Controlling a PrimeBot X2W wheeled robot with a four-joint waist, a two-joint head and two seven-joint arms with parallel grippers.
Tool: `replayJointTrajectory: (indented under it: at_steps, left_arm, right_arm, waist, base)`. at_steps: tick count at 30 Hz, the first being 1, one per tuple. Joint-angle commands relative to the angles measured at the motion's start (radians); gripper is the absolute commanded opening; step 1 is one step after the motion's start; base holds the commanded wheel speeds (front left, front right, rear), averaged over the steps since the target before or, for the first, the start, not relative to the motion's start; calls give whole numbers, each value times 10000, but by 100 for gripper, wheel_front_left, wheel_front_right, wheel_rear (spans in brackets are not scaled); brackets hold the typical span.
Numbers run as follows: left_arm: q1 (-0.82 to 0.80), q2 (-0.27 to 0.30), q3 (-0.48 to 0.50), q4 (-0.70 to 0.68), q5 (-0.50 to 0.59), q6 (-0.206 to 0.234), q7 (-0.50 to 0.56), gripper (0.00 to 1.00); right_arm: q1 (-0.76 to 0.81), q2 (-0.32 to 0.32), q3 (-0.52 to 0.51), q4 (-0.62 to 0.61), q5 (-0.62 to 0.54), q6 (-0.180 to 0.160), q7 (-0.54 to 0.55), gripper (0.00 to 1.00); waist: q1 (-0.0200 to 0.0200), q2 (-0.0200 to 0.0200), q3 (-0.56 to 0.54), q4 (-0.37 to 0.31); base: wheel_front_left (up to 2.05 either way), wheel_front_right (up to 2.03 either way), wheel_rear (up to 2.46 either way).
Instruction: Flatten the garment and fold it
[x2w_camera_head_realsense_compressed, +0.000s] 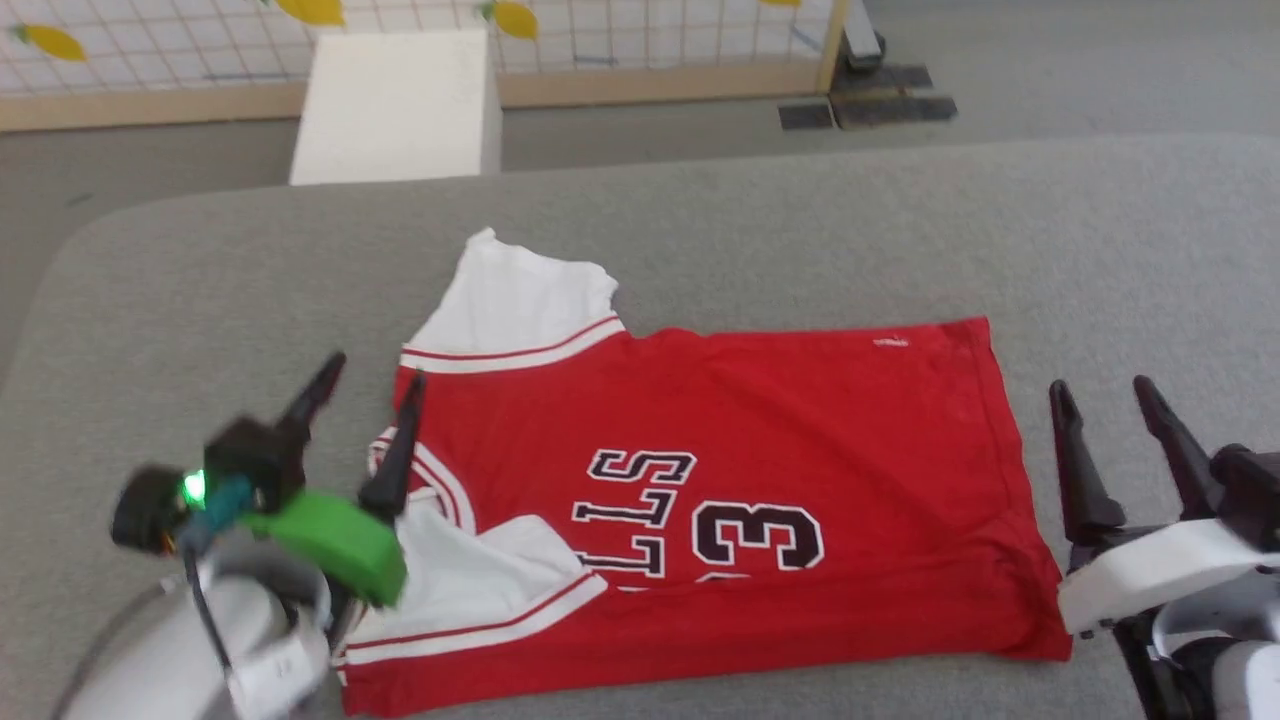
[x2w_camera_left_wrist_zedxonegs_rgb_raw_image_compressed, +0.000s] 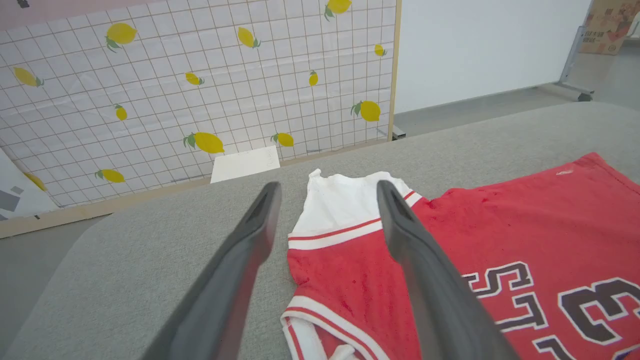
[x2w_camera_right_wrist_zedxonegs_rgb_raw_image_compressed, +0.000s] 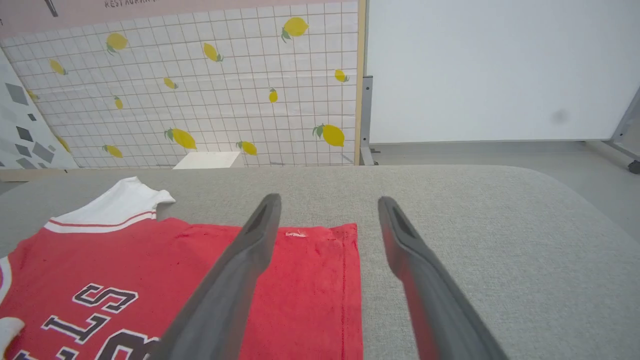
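Head view: the garment (x2w_camera_head_realsense_compressed: 760, 440) lies in the middle of the grey padded table (x2w_camera_head_realsense_compressed: 800, 230), collar toward 9 o'clock and hem toward 3 o'clock, print side up. Its 6 o'clock long edge looks turned over the body, since the black lettering is cut off there, and the near sleeve (x2w_camera_head_realsense_compressed: 480, 570) lies crumpled on top of the red. The far sleeve (x2w_camera_head_realsense_compressed: 520, 300) sticks out toward 11 o'clock. I judge the flattening mostly done and one lengthwise fold made. The far side, its sleeve and the crosswise folds remain. The left gripper (x2w_camera_head_realsense_compressed: 375, 370) sits at 8 o'clock by the collar, jaws spread and empty. The right gripper (x2w_camera_head_realsense_compressed: 1100, 388) sits at 4 o'clock just beside the hem, also released, holding nothing.

Left wrist view: the two dark fingers stand wide apart, with the far sleeve and its striped trim showing beyond them at 12 o'clock. No cloth is pinched.

Right wrist view: the fingers are splayed above the hem's far corner, one over red cloth and one over bare table, gripping nothing.

Around: a white box (x2w_camera_head_realsense_compressed: 400, 100) at 11 o'clock and a lemon-print screen (x2w_camera_left_wrist_zedxonegs_rgb_raw_image_compressed: 200, 90) stand beyond the table, well apart from the garment. I judge that only the rumpled near sleeve hinders a neat next fold.
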Motion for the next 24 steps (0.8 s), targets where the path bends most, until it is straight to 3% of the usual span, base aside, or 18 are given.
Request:
replayJointTrajectory:
  at_steps: [1,5,13,16,24]
  left_arm:
    - [-506,202,-53,227,185,-123,466,100]
    - [-2073,627,-321,668,487,-791,1962,100]
    - [-5277,1222,-688,2184,531,-2838,4937,100]
    - [-6190,1302,-662,2894,248,-3395,5905,100]
    - [-7617,1293,-799,4376,-980,-3952,8745,100]
  right_arm:
    - [-196,33,159,72,-149,-15,45,100]
    - [-583,225,388,-82,-138,-15,-12,100]
    - [-1231,506,508,-103,-132,-15,-330,100]
    - [-1384,567,587,25,-50,-15,-482,100]
    - [-1616,640,803,508,177,-15,-805,100]
  waist:
    - [0,0,651,-529]
    - [0,0,1552,-1077]
    - [0,0,2953,-2116]
    - [0,0,3281,-2414]
    - [0,0,3816,-2956]
  base:
    - [0,0,0]
    - [0,0,0]
    - [0,0,0]
    - [0,0,0]
    - [0,0,0]
